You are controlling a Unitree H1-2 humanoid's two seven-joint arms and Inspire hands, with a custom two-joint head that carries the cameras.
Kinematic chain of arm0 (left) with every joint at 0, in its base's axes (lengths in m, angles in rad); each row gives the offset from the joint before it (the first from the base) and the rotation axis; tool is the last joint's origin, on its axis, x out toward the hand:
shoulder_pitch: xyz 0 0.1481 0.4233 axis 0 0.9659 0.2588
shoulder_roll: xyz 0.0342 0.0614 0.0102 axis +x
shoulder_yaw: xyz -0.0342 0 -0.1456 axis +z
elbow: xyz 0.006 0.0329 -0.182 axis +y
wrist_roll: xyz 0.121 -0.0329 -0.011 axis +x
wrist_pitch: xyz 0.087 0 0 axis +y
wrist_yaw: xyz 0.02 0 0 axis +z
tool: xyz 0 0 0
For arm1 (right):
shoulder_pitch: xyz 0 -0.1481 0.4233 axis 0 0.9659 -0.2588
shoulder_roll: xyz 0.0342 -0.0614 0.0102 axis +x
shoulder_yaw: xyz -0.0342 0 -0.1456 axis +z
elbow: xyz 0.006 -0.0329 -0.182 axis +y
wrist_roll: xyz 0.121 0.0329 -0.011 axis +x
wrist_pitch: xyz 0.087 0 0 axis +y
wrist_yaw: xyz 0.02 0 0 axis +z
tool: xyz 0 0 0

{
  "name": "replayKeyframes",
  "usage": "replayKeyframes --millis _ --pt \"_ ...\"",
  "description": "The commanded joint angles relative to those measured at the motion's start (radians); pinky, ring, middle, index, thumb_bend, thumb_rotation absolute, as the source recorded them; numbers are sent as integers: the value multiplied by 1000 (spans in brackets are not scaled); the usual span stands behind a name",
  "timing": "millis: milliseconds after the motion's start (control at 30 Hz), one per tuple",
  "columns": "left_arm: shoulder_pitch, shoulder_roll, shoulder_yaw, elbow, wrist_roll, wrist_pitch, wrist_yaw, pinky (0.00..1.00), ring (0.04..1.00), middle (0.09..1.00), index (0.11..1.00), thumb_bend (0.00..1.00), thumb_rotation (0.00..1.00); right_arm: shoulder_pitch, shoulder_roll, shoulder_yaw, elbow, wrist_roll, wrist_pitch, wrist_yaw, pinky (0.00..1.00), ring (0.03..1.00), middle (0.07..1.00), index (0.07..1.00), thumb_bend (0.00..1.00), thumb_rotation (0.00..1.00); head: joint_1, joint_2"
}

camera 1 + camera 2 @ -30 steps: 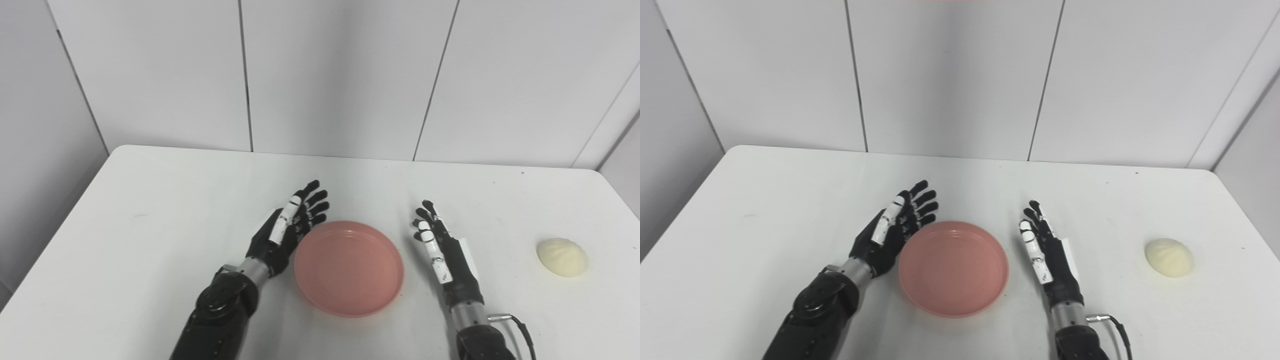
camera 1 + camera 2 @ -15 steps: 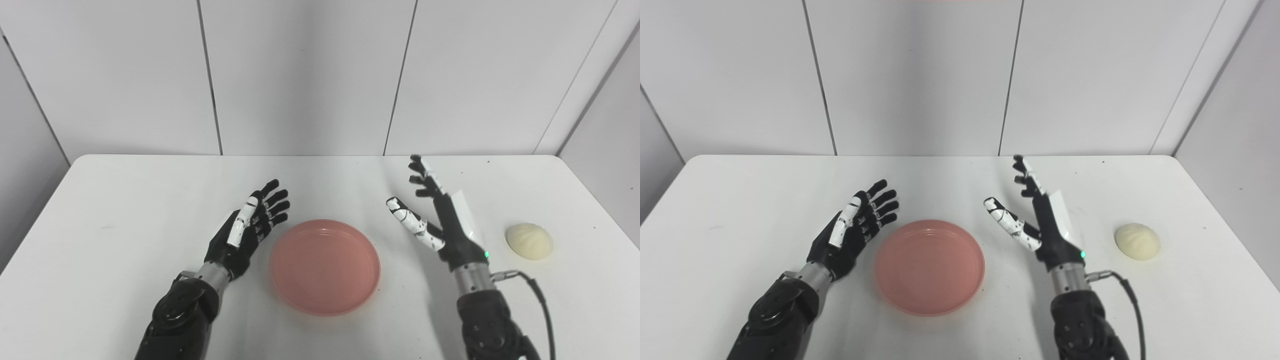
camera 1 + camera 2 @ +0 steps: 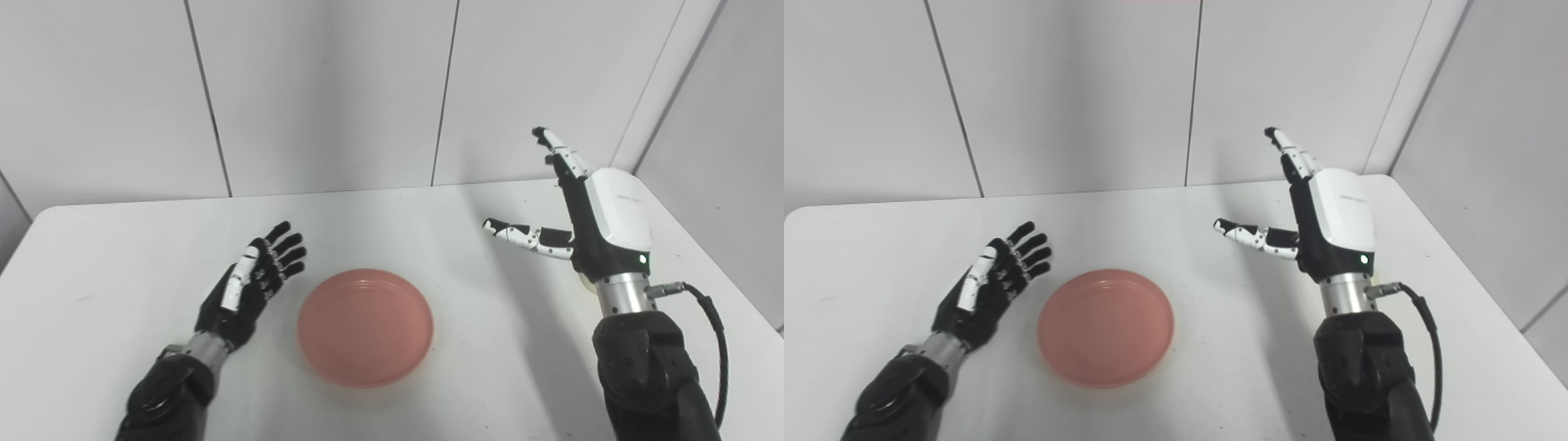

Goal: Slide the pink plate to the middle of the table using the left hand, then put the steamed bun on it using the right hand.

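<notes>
My left hand (image 3: 245, 288) lies low over the white table (image 3: 110, 257) at about nine o'clock from the pink plate (image 3: 365, 326), just beside its rim without touching it, fingers spread and holding nothing. My right hand (image 3: 591, 214) is raised well above the table at about two o'clock from the plate, fingers pointing up and thumb stuck out toward the middle, also empty. The plate sits near the middle of the table, and of the steamed bun (image 3: 585, 282) I see only a pale sliver behind my right wrist in the left eye view, at about three o'clock from the plate.
</notes>
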Motion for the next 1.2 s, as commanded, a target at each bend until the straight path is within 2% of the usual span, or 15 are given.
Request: replayKeyframes --millis 0,100,300,433,500,633,767,900,1033,1167 --pt "72 27 0 101 25 51 13 886 886 903 902 464 988 -39 -18 -28 -39 -39 42 22 660 813 873 866 824 514 -6 0" --pt "64 37 3 131 24 31 0 882 882 900 901 470 981 -37 -38 -64 -30 -67 72 49 671 821 872 860 826 506 -20 0" --pt "47 50 15 186 15 4 -29 871 878 896 897 481 962 -33 -68 -135 21 -23 112 71 672 813 833 836 852 355 -44 4" --pt "43 57 19 207 14 -7 -43 871 876 894 893 486 950 -31 -76 -157 57 -39 154 123 649 788 823 831 852 366 -68 8" --pt "41 61 18 213 15 -11 -45 865 872 892 889 496 936 -34 -77 -162 84 -46 158 134 635 772 812 825 851 369 -76 9" --pt "31 67 22 244 12 -25 -57 854 864 885 883 497 931 -32 -87 -167 149 -26 155 107 619 751 797 818 854 356 -85 13" --pt "31 72 27 248 7 -23 -66 850 862 881 880 501 914 -33 -97 -178 211 -8 157 106 649 770 811 812 849 357 -96 19" --pt "31 78 30 249 7 -23 -72 849 861 879 875 502 916 -34 -111 -180 251 6 157 109 633 758 811 800 847 348 -104 25" --pt "30 82 37 252 0 -16 -78 837 851 872 870 503 904 -38 -132 -169 301 49 147 84 626 751 807 796 852 314 -115 33" --pt "30 90 40 252 -3 -19 -93 838 852 873 872 505 906 -54 -136 -164 333 55 157 97 623 746 815 801 846 308 -124 43"
